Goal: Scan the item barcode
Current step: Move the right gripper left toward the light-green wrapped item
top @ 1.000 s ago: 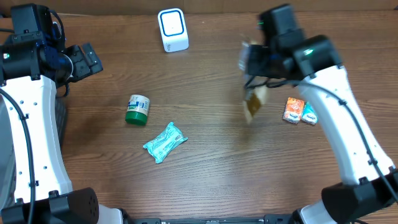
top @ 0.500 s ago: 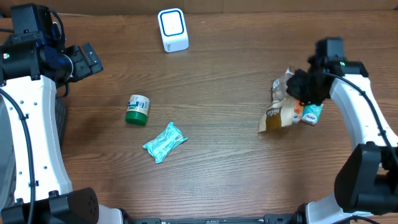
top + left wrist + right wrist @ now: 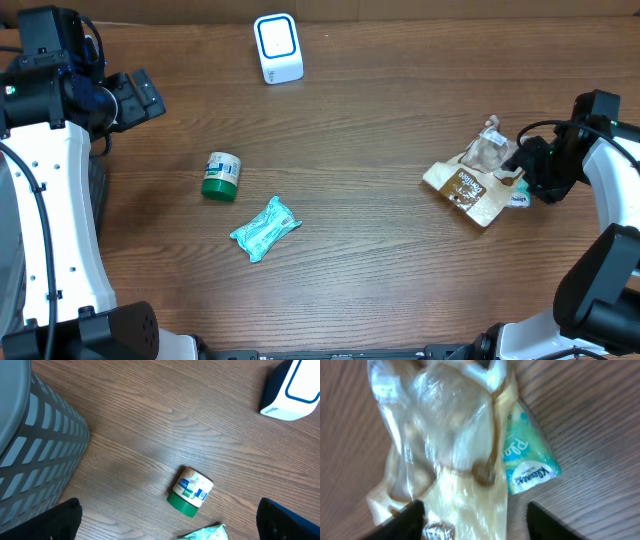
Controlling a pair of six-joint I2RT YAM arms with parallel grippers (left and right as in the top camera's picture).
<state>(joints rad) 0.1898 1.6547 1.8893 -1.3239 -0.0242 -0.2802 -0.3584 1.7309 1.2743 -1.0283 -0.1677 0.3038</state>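
Note:
The item, a tan and clear snack bag (image 3: 468, 182), lies flat on the table at the right, and it fills the right wrist view (image 3: 445, 445). My right gripper (image 3: 519, 164) is low over the bag's right end, open, with the bag's edge between its spread fingers (image 3: 406, 521). The white and blue barcode scanner (image 3: 278, 48) stands at the back centre, far from the bag. My left gripper (image 3: 149, 96) hovers at the far left, open and empty (image 3: 170, 522).
A green-lidded jar (image 3: 221, 176) lies on its side left of centre (image 3: 191, 491), with a teal packet (image 3: 265, 228) in front of it. A small teal packet (image 3: 527, 460) peeks from under the bag. A grey slatted basket (image 3: 35, 445) stands at the left edge.
My right arm swung the bag from near the scanner out to the right and down onto the table, then its jaws opened and let the bag go. The left arm has not moved.

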